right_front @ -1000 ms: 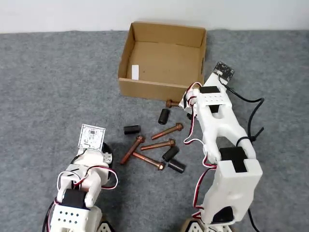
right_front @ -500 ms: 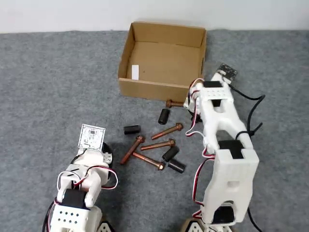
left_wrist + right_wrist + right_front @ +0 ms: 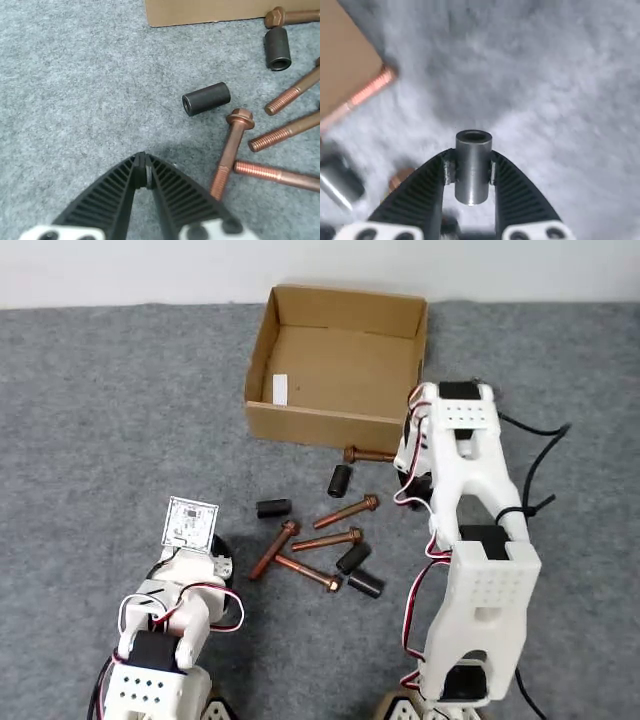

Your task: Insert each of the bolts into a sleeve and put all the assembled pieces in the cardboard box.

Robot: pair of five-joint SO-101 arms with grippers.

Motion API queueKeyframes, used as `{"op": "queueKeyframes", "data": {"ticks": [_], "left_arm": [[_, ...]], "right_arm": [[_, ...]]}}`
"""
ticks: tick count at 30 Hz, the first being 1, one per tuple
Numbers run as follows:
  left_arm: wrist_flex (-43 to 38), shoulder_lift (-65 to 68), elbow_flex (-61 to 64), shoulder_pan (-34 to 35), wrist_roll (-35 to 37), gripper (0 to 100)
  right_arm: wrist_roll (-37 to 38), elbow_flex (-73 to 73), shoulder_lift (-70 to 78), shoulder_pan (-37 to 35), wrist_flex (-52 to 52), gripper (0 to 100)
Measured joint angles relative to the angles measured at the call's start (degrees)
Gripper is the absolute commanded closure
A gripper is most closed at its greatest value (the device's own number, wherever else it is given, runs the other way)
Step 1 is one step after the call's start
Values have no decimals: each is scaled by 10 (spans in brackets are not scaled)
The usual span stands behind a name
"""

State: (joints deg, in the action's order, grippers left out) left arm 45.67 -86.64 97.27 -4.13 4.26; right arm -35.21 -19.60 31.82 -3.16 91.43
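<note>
— Left side first. Condition of left gripper (image 3: 145, 167)?
— Closed tip to tip, nothing held; low over grey carpeted table (image 3: 120, 390). Just ahead of the tips: black cylindrical metal sleeve (image 3: 206, 99) on its side. Near it, not touching: copper-coloured flanged bolt (image 3: 229, 147), head toward the sleeve.
— Centre of table?
— Loose parts, all separate. Close to the first bolt's threaded end: second bolt (image 3: 306, 573). Further right, roughly parallel, heads to the right: third bolt (image 3: 327, 539) and fourth bolt (image 3: 347, 511). Between that group and the box: second sleeve (image 3: 340, 480). Next to the second bolt's head, just beside each other: third sleeve (image 3: 352, 558) and fourth sleeve (image 3: 365, 585).
— Location of box?
— Toward the far side of the table, centre: open brown cardboard box (image 3: 337, 425). Along its front wall, near the right corner: fifth bolt (image 3: 368, 454).
— Right side. State of right gripper (image 3: 471, 161)?
— Clamped on dark metal sleeve (image 3: 473, 182), gripped by the sides, open bore end protruding past the fingertips, above the carpet. Just right of the box's near corner: right arm (image 3: 460, 470), extended.
</note>
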Motion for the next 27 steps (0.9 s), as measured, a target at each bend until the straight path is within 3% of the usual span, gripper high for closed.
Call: {"op": "queueKeyframes", "data": {"ticks": [4, 12, 22, 27], "left_arm": [[0, 0, 0, 0, 0, 994], [0, 0, 0, 0, 0, 994], [0, 0, 0, 0, 0, 994], [0, 0, 0, 0, 0, 994]], "right_arm": [[53, -47, -1, -2, 87, 991], [97, 9, -180, 8, 89, 991], [99, 239, -468, 8, 90, 991], [100, 388, -621, 52, 90, 991]]}}
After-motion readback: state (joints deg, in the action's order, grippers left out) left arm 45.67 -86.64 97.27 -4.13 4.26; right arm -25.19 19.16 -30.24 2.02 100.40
